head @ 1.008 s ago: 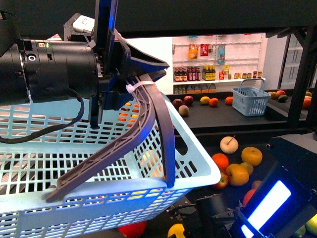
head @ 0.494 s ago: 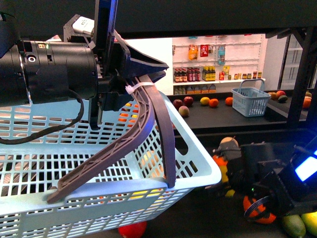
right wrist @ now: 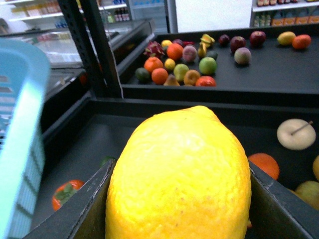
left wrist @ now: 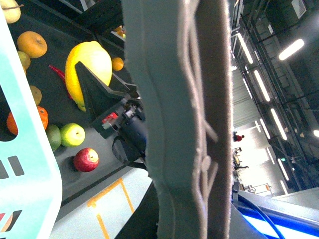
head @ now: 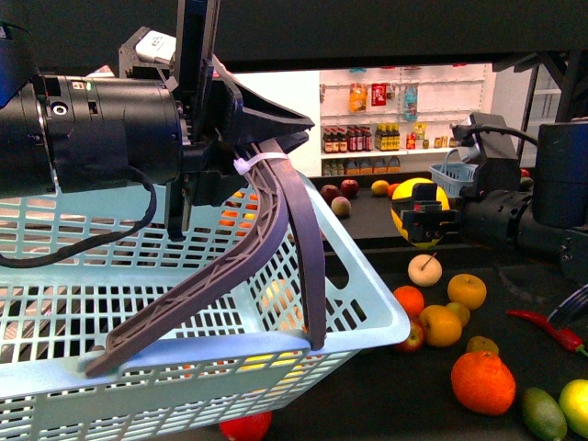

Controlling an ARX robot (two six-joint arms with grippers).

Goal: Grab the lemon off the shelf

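Gripping the lemon (head: 402, 209) from both sides, the right claw (head: 424, 219) is clamped on it and holds it in the air above the shelf (head: 524, 287), right of centre and clear of the other fruit. In the right wrist view the lemon (right wrist: 179, 174) fills the near middle, bright yellow with a pitted rind, and a dark finger (right wrist: 83, 210) presses each flank. The left wrist view shows the same lemon (left wrist: 87, 69) with one dark finger lying across it. Just below the lemon, on the dark tray, lies a pale apple (head: 424, 268) with its stem up. Nearer than the apple sit a small orange (head: 409, 299) and two yellow-orange fruits touching each other. Nearer again is a big orange (head: 482, 381), with a green fruit (head: 544, 413) just to its right. A red chili (head: 551, 329) lies at the right edge under the arm. On the far tier more fruit lies in a loose row, and a small blue basket (head: 464, 188) shows partly behind the right arm. On the left, a large light-blue basket (head: 367, 308) takes up the near half of the front view. Its grey handle (head: 276, 220) rises to the left claw (head: 292, 130), which is closed on it. A red fruit (head: 246, 424) shows below the basket's near edge.
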